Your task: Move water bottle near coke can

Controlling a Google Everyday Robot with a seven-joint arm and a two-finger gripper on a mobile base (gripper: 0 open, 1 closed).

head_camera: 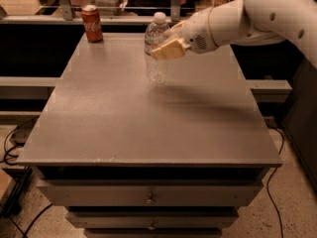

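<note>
Looking down across a grey table (pixel 148 123) from its near edge. Holding the water bottle (pixel 156 69) in the gripper (pixel 165 42), over the far middle of the tabletop. Fingers (pixel 168 48) clenched on the bottle's upper body, just under the shoulder: one tan pad across the near right side, the other mostly hidden behind the clear plastic. Held upright, white cap on top, ribbed lower half showing free below the pads. Cannot tell whether the base touches the tabletop or hangs just above it; dark shadow spread over the surface to the right of the bottle and a little nearer. Reaching in from the right, a white arm (pixel 257 14), thick and rounded, ending in the wrist just right of the bottle. Standing upright at the far left corner of the table, the coke can (pixel 92 24), red with white script and a silver top, well apart from the bottle, to its left and somewhat farther back. Below the near edge, two drawer fronts (pixel 148 195), each with a small knob at its centre. On the floor at left, dark cables (pixel 10 145); down the right side, a single cable (pixel 271 180). Beyond the far edge, a dark rail and blurred goods, too dim to name.
</note>
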